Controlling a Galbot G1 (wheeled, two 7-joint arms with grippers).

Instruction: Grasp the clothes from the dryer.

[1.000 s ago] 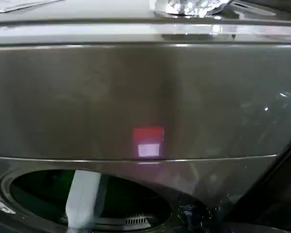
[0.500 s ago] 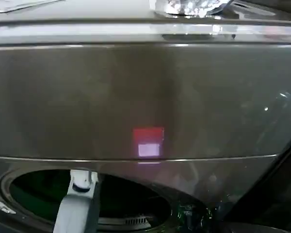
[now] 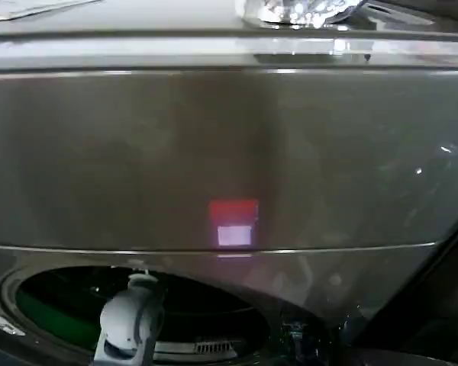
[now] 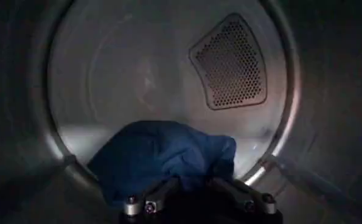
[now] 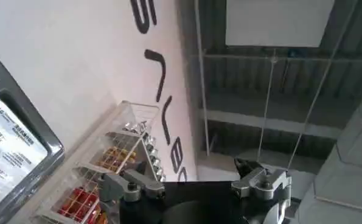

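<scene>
The dryer (image 3: pixel 229 152) is a bronze-grey metal front with a red-lit display (image 3: pixel 233 221), and its round porthole (image 3: pixel 53 305) opens at the lower left. My left arm (image 3: pixel 130 324), white, reaches into that porthole. Inside the steel drum (image 4: pixel 107 73), the clothes (image 4: pixel 162 152) show as a bunched dark navy blue piece. My left gripper (image 4: pixel 191 184) is right at this bundle, its dark fingers open at the near fold. A green patch (image 3: pixel 49 324) shows in the porthole. My right gripper (image 5: pixel 187 173) is parked away from the dryer, pointing up at a wall, open with nothing in it.
A perforated vent (image 4: pixel 229 61) sits in the drum's back wall, and a raised baffle (image 4: pixel 296 176) runs along the drum side. Beside the right arm are the LG-labelled machine (image 5: pixel 10 146) and a wire rack of small goods (image 5: pixel 107 164). Crinkled foil (image 3: pixel 298 11) lies on the dryer's top.
The left arm has shifted in the porthole. A second ago its straight white forearm showed there; now a rounded joint sits lower. The dryer has not changed.
</scene>
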